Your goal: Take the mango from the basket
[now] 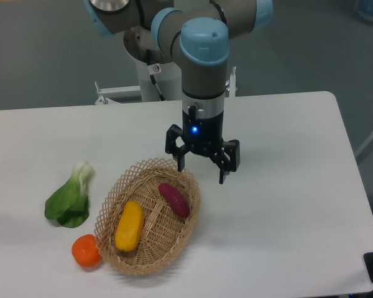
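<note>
The mango (129,226) is a smooth yellow-orange oval lying in the left half of the tan wicker basket (112,200). A dark reddish-purple sweet potato (174,198) lies in the basket's right half. My gripper (201,169) hangs open and empty above the basket's far right rim, up and to the right of the mango and well apart from it. Its black fingers (180,162) point down.
A round orange fruit (86,251) sits on the table just left of the basket's near end. A green bok choy (70,197) lies further left. The white table's front edge runs close below the basket. The arm's base stands behind the table.
</note>
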